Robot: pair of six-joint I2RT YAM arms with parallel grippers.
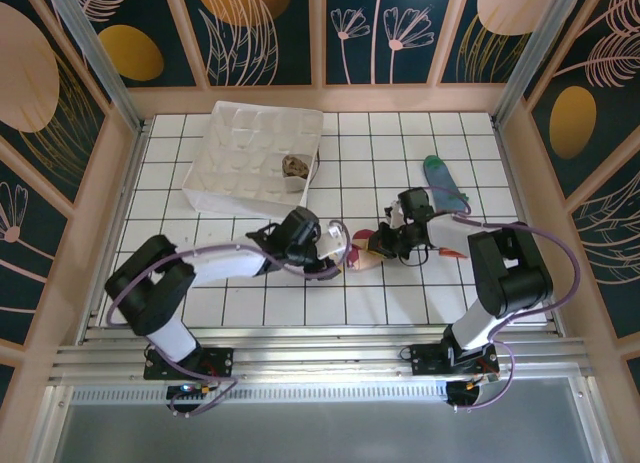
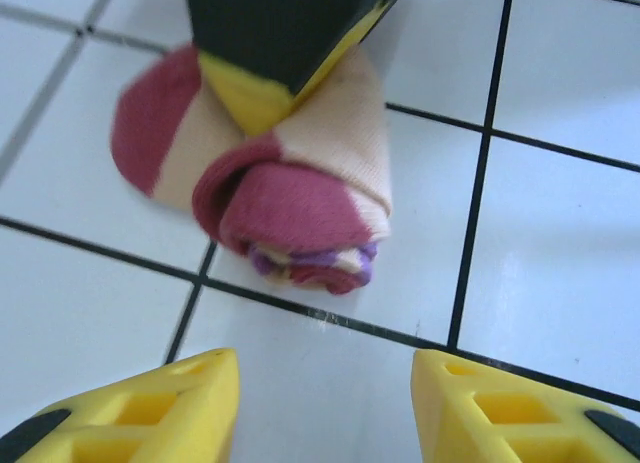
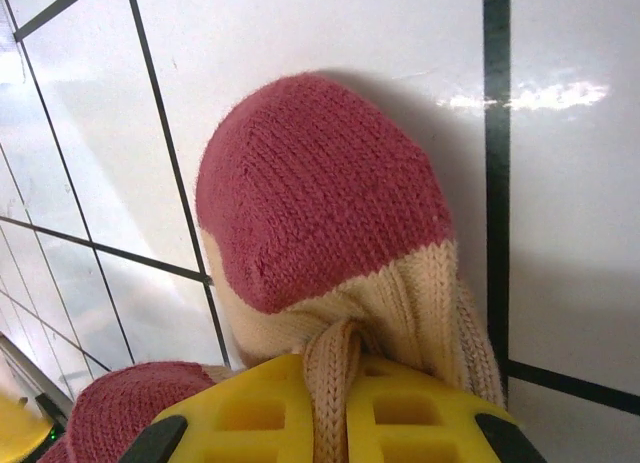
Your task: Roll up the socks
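The beige sock [image 2: 300, 173], red at the toe with a pink-purple striped cuff, lies partly rolled on the white tiles in the middle of the table [image 1: 362, 259]. My right gripper [image 3: 345, 408] is shut on a fold of its beige knit, with the red toe [image 3: 310, 193] just beyond the fingers. My left gripper [image 2: 325, 403] stands open a short way to the left of the roll and touches nothing. In the top view the left gripper [image 1: 338, 255] and right gripper [image 1: 374, 247] face each other across the sock. The blue-grey sock [image 1: 443, 183] lies flat at the back right. The argyle sock [image 1: 296, 167] sits in the tray.
A white compartment tray [image 1: 228, 148] stands at the back left. Wooden walls enclose the tiled table [image 1: 300, 303] on three sides. Purple cables loop off both arms. Bare tiles stretch along the near edge and the back middle.
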